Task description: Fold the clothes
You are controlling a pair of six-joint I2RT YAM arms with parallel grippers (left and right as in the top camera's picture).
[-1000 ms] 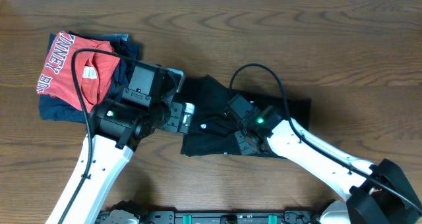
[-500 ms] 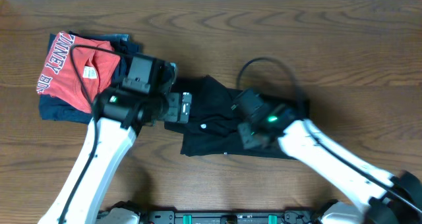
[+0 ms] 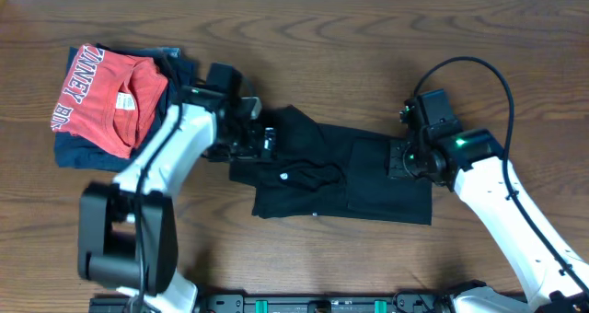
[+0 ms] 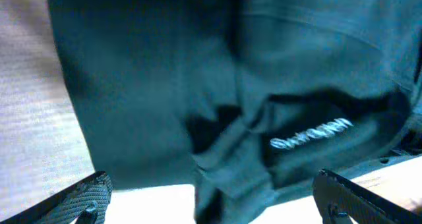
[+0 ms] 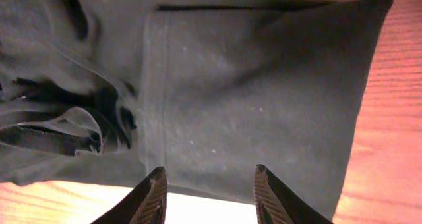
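Observation:
The clothes, one black shirt (image 3: pixel 368 184), lie part-folded along the middle of the table. The shirt's right half is a flat rectangle and its left half is rumpled. A small white logo (image 3: pixel 283 176) shows on the left part. My left gripper (image 3: pixel 267 145) hovers over the shirt's left end. In the left wrist view the left gripper (image 4: pixel 214 197) stands wide open above the fabric (image 4: pixel 165 72) and the logo lettering (image 4: pixel 310 133). My right gripper (image 3: pixel 394 158) is over the right part. In the right wrist view the right gripper (image 5: pixel 211 188) is open and holds nothing above the flat panel (image 5: pixel 250 85).
A folded red shirt with white lettering (image 3: pixel 101 97) lies on a navy garment (image 3: pixel 78 152) at the upper left. Brown wooden table (image 3: pixel 368 46) surrounds the clothes.
My right gripper opened, let the fabric go and drew back from the shirt's middle to its right part. The right half now lies flat. My left arm swung round while its gripper stayed over the left end.

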